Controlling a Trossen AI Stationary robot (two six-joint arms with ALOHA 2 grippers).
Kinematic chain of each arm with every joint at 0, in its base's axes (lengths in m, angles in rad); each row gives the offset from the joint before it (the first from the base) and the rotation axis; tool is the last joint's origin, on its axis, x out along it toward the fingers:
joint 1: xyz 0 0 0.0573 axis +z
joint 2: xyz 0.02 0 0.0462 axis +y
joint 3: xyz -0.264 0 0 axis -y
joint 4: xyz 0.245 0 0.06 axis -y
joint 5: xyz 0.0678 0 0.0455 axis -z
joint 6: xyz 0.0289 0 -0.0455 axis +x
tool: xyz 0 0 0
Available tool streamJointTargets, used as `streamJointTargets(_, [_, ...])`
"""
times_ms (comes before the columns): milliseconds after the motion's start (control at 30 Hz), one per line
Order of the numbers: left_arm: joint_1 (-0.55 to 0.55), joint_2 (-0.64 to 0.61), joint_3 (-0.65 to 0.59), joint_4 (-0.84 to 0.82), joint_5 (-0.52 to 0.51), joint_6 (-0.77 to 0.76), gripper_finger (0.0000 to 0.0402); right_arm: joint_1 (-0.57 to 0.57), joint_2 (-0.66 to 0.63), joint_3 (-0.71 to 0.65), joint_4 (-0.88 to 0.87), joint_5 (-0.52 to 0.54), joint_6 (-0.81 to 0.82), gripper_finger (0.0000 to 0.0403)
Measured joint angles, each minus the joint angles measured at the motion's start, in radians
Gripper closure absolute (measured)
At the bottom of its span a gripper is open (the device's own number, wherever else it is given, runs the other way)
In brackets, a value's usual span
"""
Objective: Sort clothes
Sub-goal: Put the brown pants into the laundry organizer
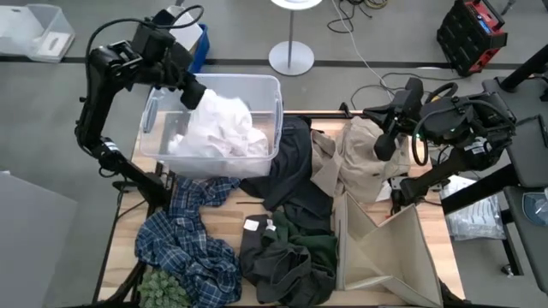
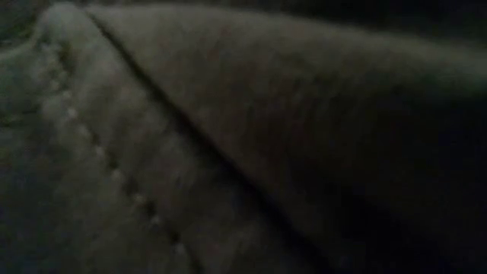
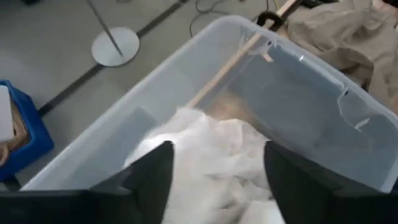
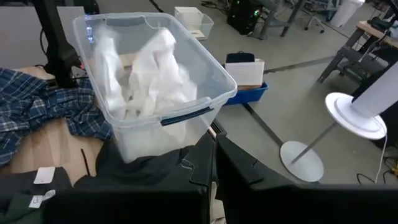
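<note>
**White garment going into the bin**

My left gripper is hovering over the clear bin, its fingers spread and released above the white garment lying just beneath them. The cloth is heaping high, so it could be snagging a finger and lifting back out. My right gripper is pinching shut over the beige garment on the bench.

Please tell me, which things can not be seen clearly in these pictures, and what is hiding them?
- Low view: dark fabric fills the frame, hiding the table and both arms.
- High view: the plant is cut by the bottom edge.
- High view: the left gripper over the bin; its fingertips merge with the white clothes.
- Right wrist view: the right gripper blocks the beige garment.
</note>
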Motion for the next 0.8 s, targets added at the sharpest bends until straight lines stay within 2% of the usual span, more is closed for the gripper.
streamJointTargets(200, [-0.001, -0.009, -0.048, -0.003, 0.061, 0.0, 0.0111, 0.0, 0.0, 0.0, -0.081, 0.0, 0.087, 0.039])
streamJointTargets(367, [-0.033, -0.009, -0.072, -0.003, 0.18, 0.0, 0.0108, -0.014, 0.0, 0.0, -0.122, -0.001, 0.161, 0.039])
streamJointTargets(533, [-0.134, -0.019, -0.079, 0.083, 0.203, 0.0, 0.0114, -0.077, 0.0, 0.0, -0.122, -0.012, 0.154, 0.039])
streamJointTargets(633, [-0.234, -0.033, -0.079, 0.193, 0.2, 0.006, 0.0117, -0.136, 0.01, 0.0, -0.122, -0.093, 0.105, 0.039])
streamJointTargets(800, [-0.37, -0.058, -0.08, 0.302, 0.076, 0.038, 0.0118, -0.261, 0.045, 0.0, -0.105, -0.285, -0.002, 0.039])
